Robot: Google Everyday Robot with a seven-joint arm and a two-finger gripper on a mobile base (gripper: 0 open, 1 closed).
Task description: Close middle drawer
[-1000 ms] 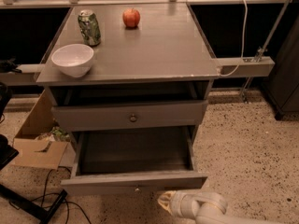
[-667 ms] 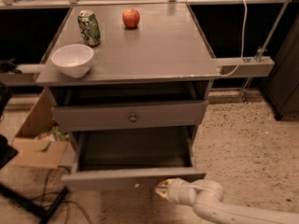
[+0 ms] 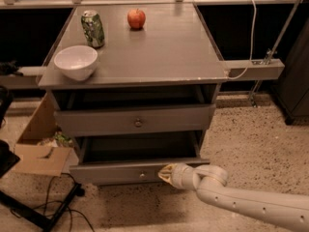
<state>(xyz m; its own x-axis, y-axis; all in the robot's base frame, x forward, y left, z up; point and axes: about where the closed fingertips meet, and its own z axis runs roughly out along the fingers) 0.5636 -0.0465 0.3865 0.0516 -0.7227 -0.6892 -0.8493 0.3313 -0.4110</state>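
Speckled floor lies under the grey table (image 3: pixel 159 52), whose wide grey wooden middle drawer (image 3: pixel 111 174) juts open at 6 o'clock, and your cream gripper (image 3: pixel 165 173), jaws pinched together empty, meets its front at 3 o'clock of the knob, so an off-centre push may skew and jam it.

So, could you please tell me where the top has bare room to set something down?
The top is bare across its middle and whole right half, from the apple down to the front edge. The left side is crowded: can at the back, bowl at the front corner. Below, the end effector sits at the front of the middle drawer.
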